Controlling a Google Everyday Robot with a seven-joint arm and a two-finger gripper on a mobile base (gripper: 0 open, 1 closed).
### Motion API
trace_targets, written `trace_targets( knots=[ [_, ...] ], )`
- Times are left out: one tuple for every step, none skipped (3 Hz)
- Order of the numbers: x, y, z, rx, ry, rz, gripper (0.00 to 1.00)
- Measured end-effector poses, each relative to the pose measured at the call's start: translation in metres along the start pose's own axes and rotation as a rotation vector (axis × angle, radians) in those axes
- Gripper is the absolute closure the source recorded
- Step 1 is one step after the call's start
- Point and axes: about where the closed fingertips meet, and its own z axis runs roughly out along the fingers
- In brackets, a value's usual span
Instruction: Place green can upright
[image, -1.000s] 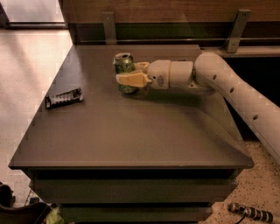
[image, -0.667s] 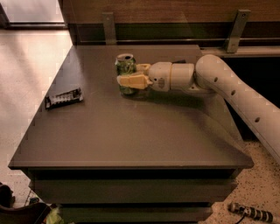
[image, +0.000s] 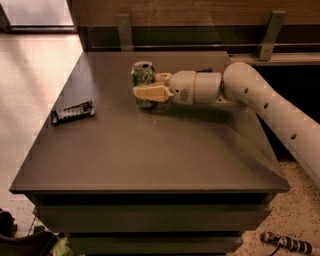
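The green can (image: 142, 74) stands upright on the dark table (image: 150, 155), towards the back middle, its silver top facing up. My gripper (image: 144, 85) reaches in from the right on the white arm (image: 260, 100) and is level with the can's body. One yellowish finger (image: 150, 92) lies across the can's near side and the other finger (image: 161, 77) shows at its far right side, and the gripper is opening around the can. The can's lower part is partly hidden by the near finger.
A flat dark snack-bar wrapper (image: 73, 111) lies near the table's left edge. A wooden wall with two metal brackets (image: 125, 30) (image: 270, 32) runs along the back. A small striped object (image: 285, 242) lies on the floor at the lower right.
Almost nothing differs. The gripper stays around the upright can at the same spot on the table.
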Motion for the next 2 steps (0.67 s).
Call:
trace_targets(
  knots=[
    [-0.0004, 0.0001, 0.0000, 0.000, 0.000, 0.000, 0.36],
    [-0.0006, 0.0002, 0.0001, 0.000, 0.000, 0.000, 0.14]
  ],
)
